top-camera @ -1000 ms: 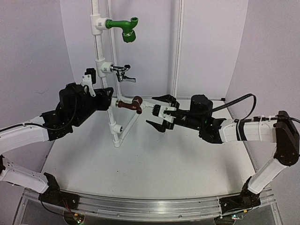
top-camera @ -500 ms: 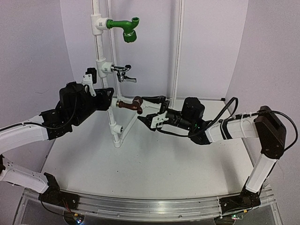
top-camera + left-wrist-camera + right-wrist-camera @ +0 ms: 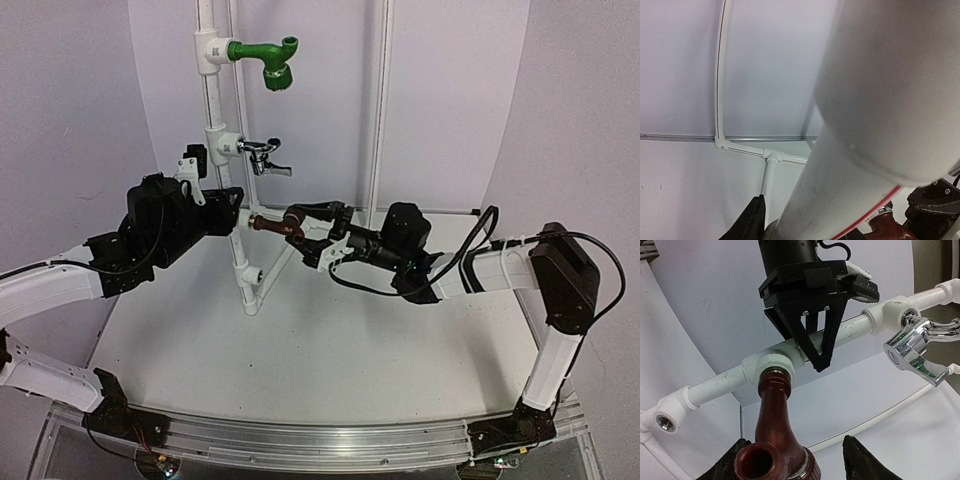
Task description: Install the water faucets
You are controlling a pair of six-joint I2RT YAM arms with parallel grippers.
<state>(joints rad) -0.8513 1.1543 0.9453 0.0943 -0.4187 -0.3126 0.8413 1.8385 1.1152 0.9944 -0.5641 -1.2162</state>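
L gripper [image 3: 812, 347] clamps the pipe [image 3: 715, 382], steadying it. R gripper [image 3: 797, 458] straddles the brown tap [image 3: 772, 410] at pipe's tee [image 3: 752, 365], prob. not yet tight, to screw it in. Chrome tap [image 3: 912, 347]: higher up pipe.

Chrome faucet [image 3: 262, 154] above brown faucet [image 3: 273, 224], white pipe [image 3: 241, 262] beside; free room beneath.
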